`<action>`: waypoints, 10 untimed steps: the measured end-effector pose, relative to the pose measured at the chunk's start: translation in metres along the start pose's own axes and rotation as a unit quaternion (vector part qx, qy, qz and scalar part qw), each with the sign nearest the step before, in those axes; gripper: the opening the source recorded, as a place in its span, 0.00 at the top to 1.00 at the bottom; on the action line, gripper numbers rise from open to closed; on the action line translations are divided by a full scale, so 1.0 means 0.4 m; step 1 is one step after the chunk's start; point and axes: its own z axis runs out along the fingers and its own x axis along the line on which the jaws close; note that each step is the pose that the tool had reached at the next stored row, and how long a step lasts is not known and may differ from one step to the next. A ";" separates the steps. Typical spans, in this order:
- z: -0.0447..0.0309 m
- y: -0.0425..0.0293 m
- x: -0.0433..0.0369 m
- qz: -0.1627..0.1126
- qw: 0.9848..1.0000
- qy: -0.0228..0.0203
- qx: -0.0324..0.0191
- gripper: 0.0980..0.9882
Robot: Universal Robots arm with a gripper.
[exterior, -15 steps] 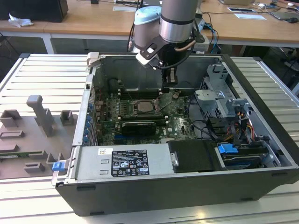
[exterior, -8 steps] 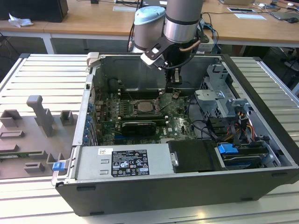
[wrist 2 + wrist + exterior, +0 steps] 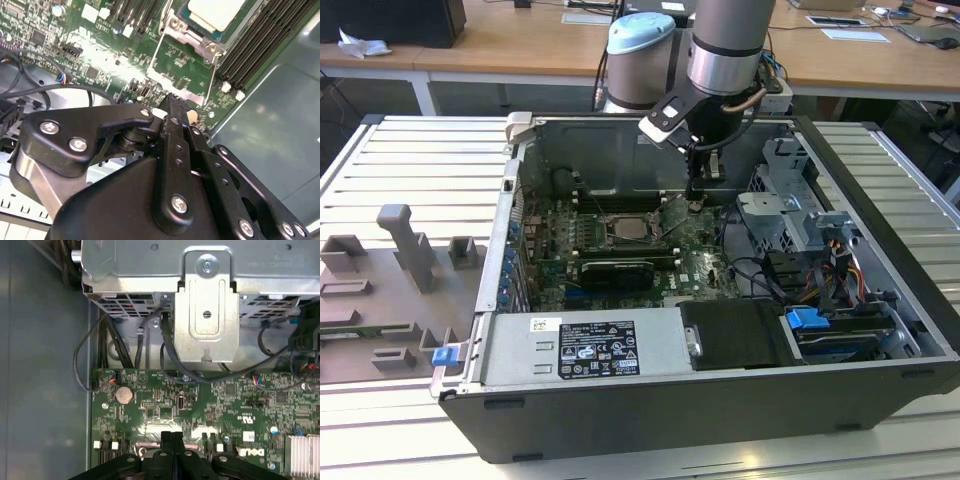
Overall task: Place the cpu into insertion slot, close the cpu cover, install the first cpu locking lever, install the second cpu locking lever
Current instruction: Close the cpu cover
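Deep inside the open computer case [image 3: 650,430], upper centre of the exterior view, we see the gripper [image 3: 697,195] [image 3: 172,102] [image 3: 172,436] with fingers pressed together at the free edge of the cpu cover [image 3: 175,92]. Whether it pinches that edge we cannot tell. The cover lies swung back so the cpu [image 3: 215,12] sits exposed in the insertion slot [image 3: 197,37]. Memory slots [image 3: 260,45] crowd one side, leaving open room mainly above.

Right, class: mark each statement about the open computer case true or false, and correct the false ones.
1. The cpu lies in the insertion slot. True.
2. The cpu cover is closed flat over the chip. False: it stands open, and the chip's face is bare.
3. The gripper is wide open. False: it is shut.
4. In the exterior view, the gripper is to the exterior view's right of the cpu. True.
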 end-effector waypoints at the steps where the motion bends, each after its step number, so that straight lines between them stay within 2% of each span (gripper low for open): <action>1: 0.002 0.003 0.000 -0.002 1.000 0.000 0.000 0.99; 6: 0.009 0.014 0.001 -0.005 1.000 0.000 0.000 0.99; 10: 0.022 0.019 0.001 -0.005 1.000 0.000 0.000 0.99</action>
